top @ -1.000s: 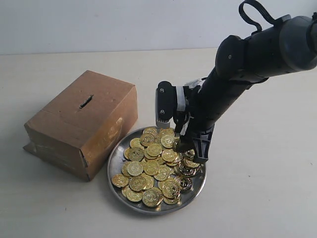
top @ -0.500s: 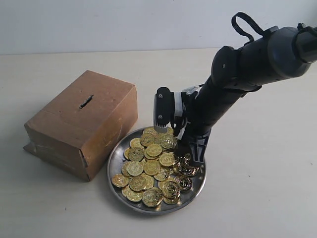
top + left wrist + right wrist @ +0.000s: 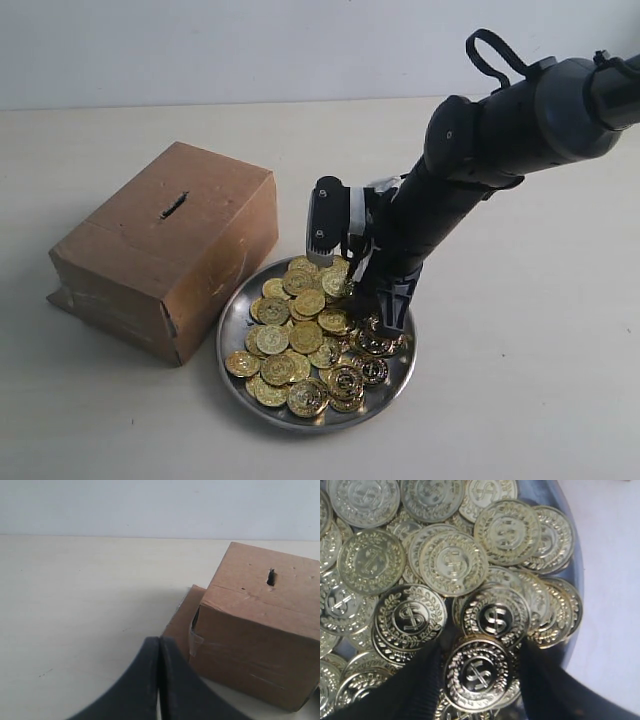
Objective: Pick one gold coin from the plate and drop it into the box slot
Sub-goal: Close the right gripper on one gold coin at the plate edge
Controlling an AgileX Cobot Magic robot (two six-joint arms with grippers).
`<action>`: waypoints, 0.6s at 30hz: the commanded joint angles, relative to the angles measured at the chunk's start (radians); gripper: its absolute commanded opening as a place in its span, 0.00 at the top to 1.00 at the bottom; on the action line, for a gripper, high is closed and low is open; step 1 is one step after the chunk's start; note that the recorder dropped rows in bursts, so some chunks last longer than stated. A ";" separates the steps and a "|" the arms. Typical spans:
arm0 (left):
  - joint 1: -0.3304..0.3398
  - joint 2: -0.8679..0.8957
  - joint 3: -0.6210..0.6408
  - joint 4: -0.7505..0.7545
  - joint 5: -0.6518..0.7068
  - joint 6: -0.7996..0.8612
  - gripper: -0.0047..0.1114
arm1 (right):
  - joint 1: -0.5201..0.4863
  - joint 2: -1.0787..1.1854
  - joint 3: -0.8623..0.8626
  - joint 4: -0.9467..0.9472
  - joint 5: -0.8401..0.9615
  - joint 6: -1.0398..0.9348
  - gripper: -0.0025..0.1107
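Observation:
The silver plate (image 3: 224, 345) holds a heap of gold coins (image 3: 300, 340) just right of the brown cardboard box (image 3: 170, 250), whose dark slot (image 3: 174, 205) is on its top face. My right gripper (image 3: 375, 310) is down among the coins on the plate's right side. In the right wrist view it (image 3: 480, 680) stands open, and one flat gold coin (image 3: 477, 675) lies between its dark fingers (image 3: 415, 690). My left gripper (image 3: 160, 647) is shut and empty, well above the table, facing the box (image 3: 260, 630) and slot (image 3: 270, 577).
The plate rim (image 3: 566, 515) curves close beside the right finger, with pale table (image 3: 610, 580) beyond it. A cardboard flap (image 3: 180, 625) sticks out at the box's base. The box's side stands right against the plate's left edge.
My right gripper has sunk lower and slightly left into the coin heap. The box, plate and left arm have stayed put.

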 commanded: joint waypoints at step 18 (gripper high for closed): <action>-0.008 -0.005 0.000 0.000 0.000 0.003 0.96 | 0.001 -0.047 -0.003 0.021 0.017 0.013 0.77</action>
